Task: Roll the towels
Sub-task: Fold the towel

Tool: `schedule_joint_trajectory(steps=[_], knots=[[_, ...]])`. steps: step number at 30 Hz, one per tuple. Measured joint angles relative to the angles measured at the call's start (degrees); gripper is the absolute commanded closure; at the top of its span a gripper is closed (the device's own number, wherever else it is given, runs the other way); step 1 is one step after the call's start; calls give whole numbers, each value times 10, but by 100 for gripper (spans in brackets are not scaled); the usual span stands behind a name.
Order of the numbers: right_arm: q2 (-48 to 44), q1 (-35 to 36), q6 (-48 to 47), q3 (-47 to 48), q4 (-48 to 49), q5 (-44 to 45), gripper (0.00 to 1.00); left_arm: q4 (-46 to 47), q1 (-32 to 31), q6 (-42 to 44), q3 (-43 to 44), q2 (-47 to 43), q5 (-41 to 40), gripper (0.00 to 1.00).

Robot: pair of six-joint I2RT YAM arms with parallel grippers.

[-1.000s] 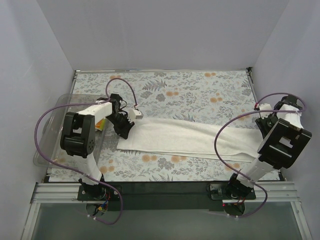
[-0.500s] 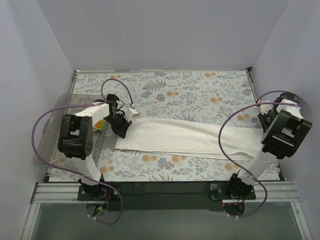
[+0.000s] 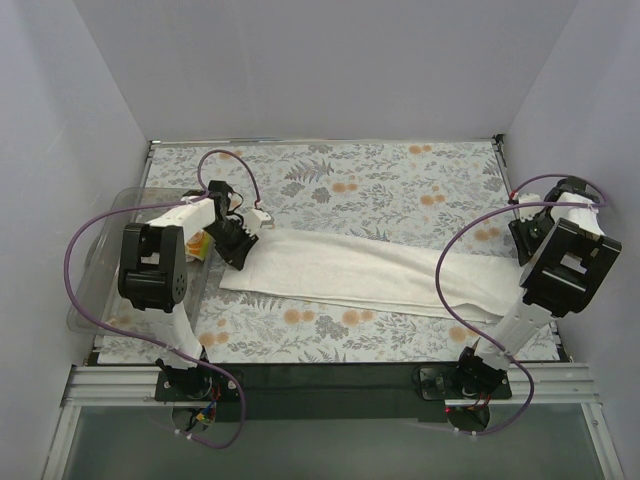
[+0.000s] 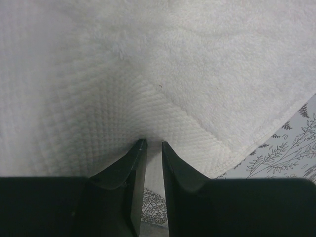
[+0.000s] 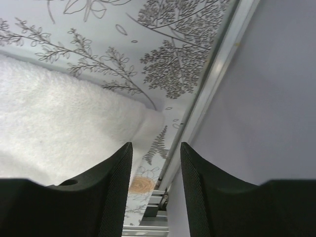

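Leftward shifts the towel (image 3: pixel 350 268); my left gripper (image 4: pixel 154 142), a slit apart at its hem, hides any grip; right gripper (image 5: pixel 156 145) gapes, empty.

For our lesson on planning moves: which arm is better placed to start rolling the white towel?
Left, probably. The left gripper touches the white towel at its woven end border, jaws nearly together. The right gripper is open, the towel's other end beside it, close to the edge rail.
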Motion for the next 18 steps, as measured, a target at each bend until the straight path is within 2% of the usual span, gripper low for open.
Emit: schedule_joint_trajectory(steps=[13,18], knots=[[6,-8,60,-4,-59,-39,64,15,-4,-2,3,0,-3,78],[16,-19,75,-5,-61,-38,60,18,-4,-1,3,-5,-7,76]])
